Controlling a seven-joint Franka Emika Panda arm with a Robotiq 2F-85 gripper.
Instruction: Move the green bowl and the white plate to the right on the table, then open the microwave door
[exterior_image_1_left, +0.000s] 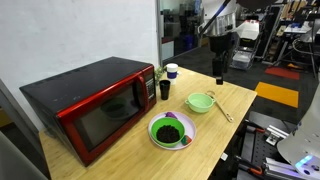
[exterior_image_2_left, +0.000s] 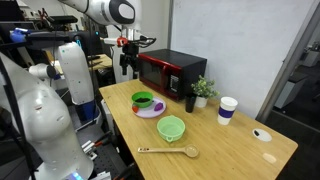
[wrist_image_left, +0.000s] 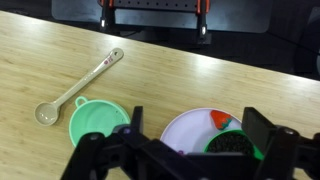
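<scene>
The small pale-green round bowl (wrist_image_left: 97, 120) sits on the light wooden table (wrist_image_left: 40, 50) beside the white-rimmed round plate (wrist_image_left: 180, 130). Probably light and slippery, it wants a rim pinch; the black gripper (wrist_image_left: 192, 120) hangs above, jaws apart.

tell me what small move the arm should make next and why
Probably lower the gripper toward the rim of the green bowl. In the wrist view the gripper is open and holds nothing, high above the table, with the bowl and the white plate side by side below it. The microwave door is shut, and the bowl comes first in the task.
</scene>
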